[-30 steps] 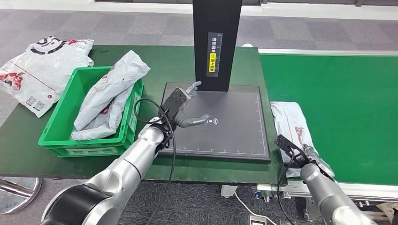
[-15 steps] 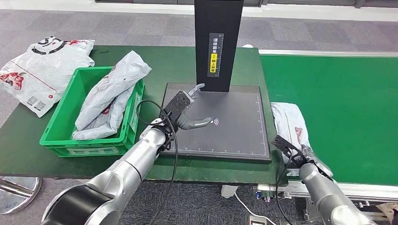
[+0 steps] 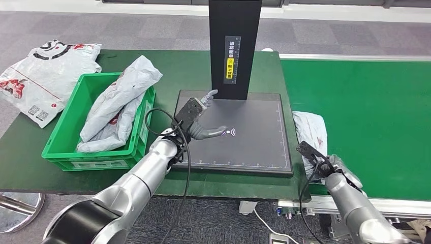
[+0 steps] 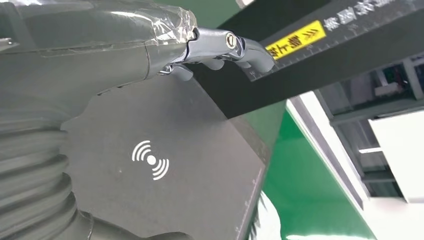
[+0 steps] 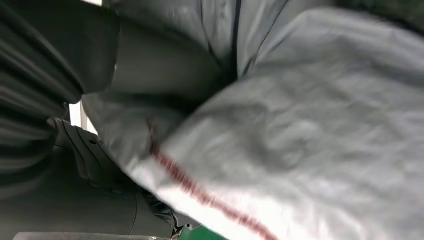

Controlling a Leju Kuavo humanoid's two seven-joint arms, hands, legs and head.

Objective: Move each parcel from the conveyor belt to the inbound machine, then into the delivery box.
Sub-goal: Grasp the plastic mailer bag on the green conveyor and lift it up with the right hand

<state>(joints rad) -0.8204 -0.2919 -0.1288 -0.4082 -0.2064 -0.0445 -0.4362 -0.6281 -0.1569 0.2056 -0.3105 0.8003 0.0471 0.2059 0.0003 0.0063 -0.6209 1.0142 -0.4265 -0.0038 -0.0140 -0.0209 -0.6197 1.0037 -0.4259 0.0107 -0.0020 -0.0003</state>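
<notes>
Parcels (image 3: 311, 133): one on belt, one in crate, one beside.

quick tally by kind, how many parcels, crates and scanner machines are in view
parcels: 3 (one on the table's left end, one in the crate, one on the conveyor belt)
green crate: 1
scanner machine: 1
total: 5
</notes>
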